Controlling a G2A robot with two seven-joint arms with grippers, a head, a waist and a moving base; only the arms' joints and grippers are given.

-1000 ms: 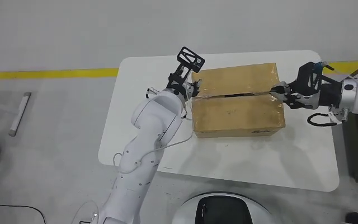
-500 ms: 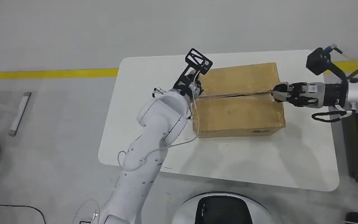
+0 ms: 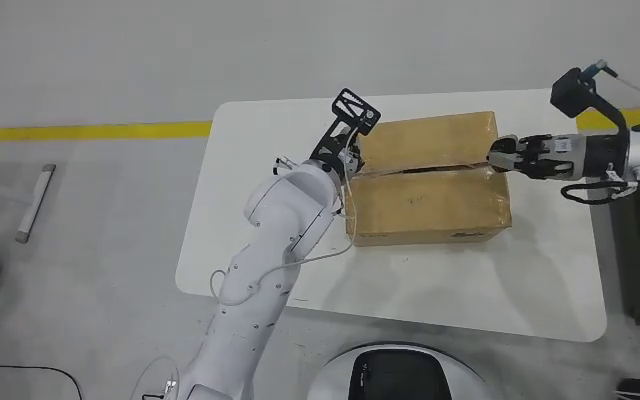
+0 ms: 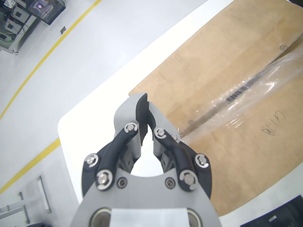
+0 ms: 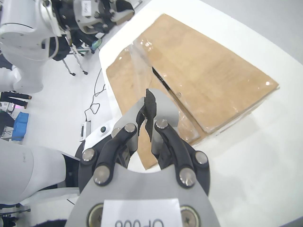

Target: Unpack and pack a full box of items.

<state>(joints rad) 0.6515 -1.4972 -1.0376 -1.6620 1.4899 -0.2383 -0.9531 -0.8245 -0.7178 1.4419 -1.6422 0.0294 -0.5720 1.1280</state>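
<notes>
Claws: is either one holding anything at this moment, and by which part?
The right claw holds the clear tape in its fingertips. The left claw and right claw are both shut, the left with nothing between, each at one end of the box's taped seam.

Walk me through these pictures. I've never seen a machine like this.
It is a two-armed robot at a white table. One picture looks down from above its arms; the other two come from cameras on each wrist, looking along that arm's tool. On the table lies a closed cardboard box, its flaps joined by clear tape. The left tool is at one end of the box's seam, the right tool at the other end. Both are shut, and the right one holds the clear tape.
</notes>
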